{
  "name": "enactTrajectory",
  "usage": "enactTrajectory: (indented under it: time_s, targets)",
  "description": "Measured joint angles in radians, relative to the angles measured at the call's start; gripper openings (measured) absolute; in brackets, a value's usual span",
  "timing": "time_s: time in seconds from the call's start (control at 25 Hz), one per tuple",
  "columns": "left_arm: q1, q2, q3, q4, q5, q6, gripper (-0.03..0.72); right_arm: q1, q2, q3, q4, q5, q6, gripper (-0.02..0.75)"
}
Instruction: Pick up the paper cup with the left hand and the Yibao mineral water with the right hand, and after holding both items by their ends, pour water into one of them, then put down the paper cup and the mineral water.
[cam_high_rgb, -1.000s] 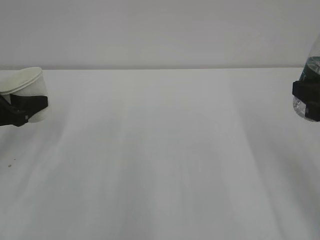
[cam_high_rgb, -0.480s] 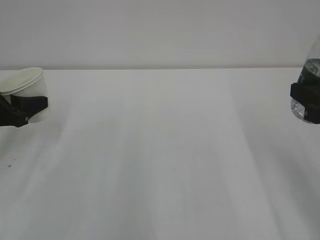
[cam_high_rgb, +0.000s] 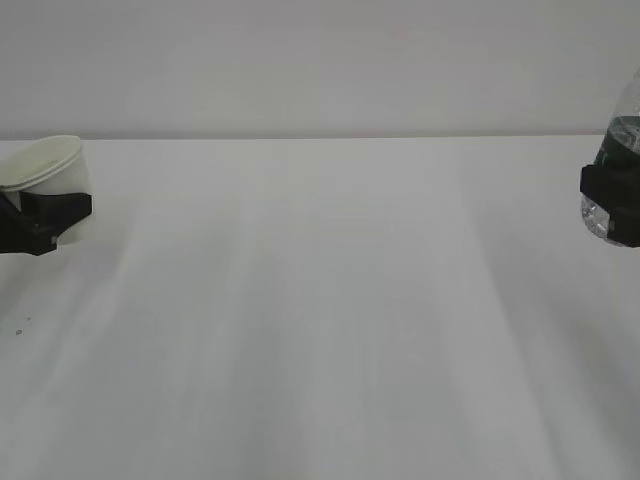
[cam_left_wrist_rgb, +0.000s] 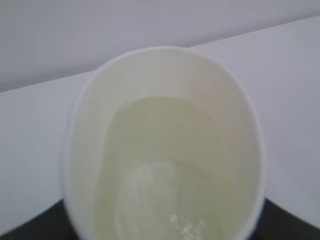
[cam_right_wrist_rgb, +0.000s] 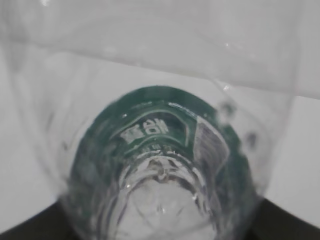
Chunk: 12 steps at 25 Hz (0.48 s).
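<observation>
At the left edge of the table, the left hand grips the paper cup, slightly tilted. At the right edge, the right hand grips the water bottle.

Both grippers show blocky matte-black jaws.

Cup at left edge is matt white paper w/ a rolled rim, inside a smooth pale cream w/ a slight sheen. Bottle is clear glossy plastic, ribbed, w/ a shiny dark green printed label. Table looks plain matt white, smooth. Both grippers are matt black, prob plastic.
</observation>
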Motion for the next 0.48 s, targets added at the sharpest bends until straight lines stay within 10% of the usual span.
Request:
enactTrajectory:
  time_s: [0.48]
  targets:
    - [0.000,0.083,0.000,-0.081,-0.051,0.076,0.398,0.000,0.000,0.000,0.000,0.000,0.000,0.389]
